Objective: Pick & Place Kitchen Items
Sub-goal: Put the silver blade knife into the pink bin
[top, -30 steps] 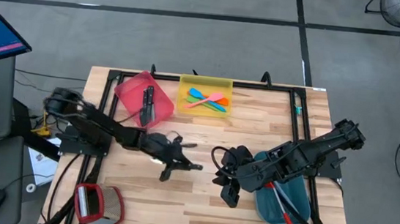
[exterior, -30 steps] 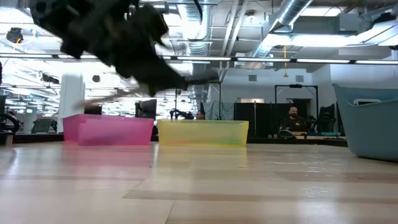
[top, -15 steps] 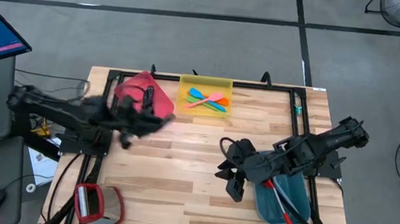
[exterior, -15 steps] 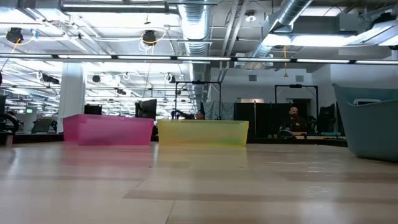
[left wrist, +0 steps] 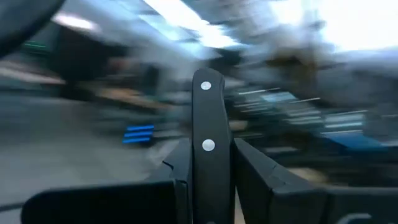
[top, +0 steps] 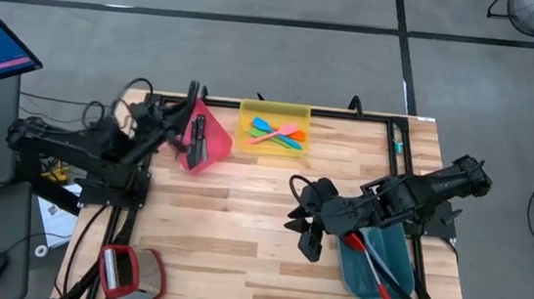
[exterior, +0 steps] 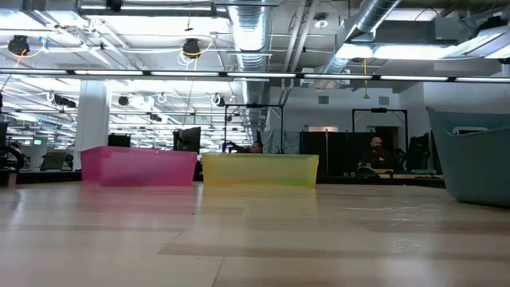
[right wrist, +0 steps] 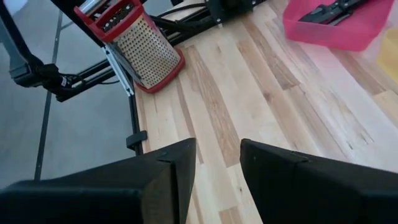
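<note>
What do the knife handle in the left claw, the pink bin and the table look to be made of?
Knife handle: smooth black plastic or dark wood, unclear which, with two shiny metal rivets; the left gripper is clamped on it. Pink bin: translucent plastic, since light glows through its walls. Table: pale wood with a light sheen, showing plank seams and grain.

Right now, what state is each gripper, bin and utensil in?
left gripper: shut on knife, over the pink bin
right gripper: open, empty, above bare table
pink bin: holds dark utensils
yellow bin: holds small spatulas
teal bin: holds long spoons
grater: standing upright
</note>
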`<state>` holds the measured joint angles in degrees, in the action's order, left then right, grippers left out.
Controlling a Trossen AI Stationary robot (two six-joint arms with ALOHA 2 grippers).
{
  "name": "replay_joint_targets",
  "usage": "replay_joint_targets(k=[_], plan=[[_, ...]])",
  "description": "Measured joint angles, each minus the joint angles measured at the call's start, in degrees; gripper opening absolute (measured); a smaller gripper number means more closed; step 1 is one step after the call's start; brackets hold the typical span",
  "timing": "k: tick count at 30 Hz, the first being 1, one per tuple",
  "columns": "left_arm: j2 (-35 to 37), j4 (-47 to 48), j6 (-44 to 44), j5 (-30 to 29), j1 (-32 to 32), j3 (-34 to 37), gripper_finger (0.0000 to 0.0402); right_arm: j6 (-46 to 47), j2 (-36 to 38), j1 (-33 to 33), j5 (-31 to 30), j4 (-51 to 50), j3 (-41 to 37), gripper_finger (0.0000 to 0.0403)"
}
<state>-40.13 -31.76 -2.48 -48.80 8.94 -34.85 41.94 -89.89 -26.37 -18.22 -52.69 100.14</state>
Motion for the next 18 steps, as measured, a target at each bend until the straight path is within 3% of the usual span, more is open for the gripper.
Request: replay_joint_targets(k=[3,7,12,18], plan=[[-4.5,0.3,5.2,-15.4,-2.1,0.0,0.0058,-0.1,0.0,0.0,0.0,0.0,0.0,0.0123],[-11.7,1.1,4.3,-24.1,-7.5,0.0,0.0059,-0.5,0.0,0.3,0.2,0.0,0.0,0.0123],[-19.6,1.5,-2.4,-24.4,-16.9,0.0,0.0066,-0.5,0.0,0.3,0.2,-0.2,0.0,0.0123],[-25.6,8.2,-10.9,-15.2,-27.2,0.0,0.0064,-0.5,0.0,0.3,0.4,-0.6,0.0,0.0123]])
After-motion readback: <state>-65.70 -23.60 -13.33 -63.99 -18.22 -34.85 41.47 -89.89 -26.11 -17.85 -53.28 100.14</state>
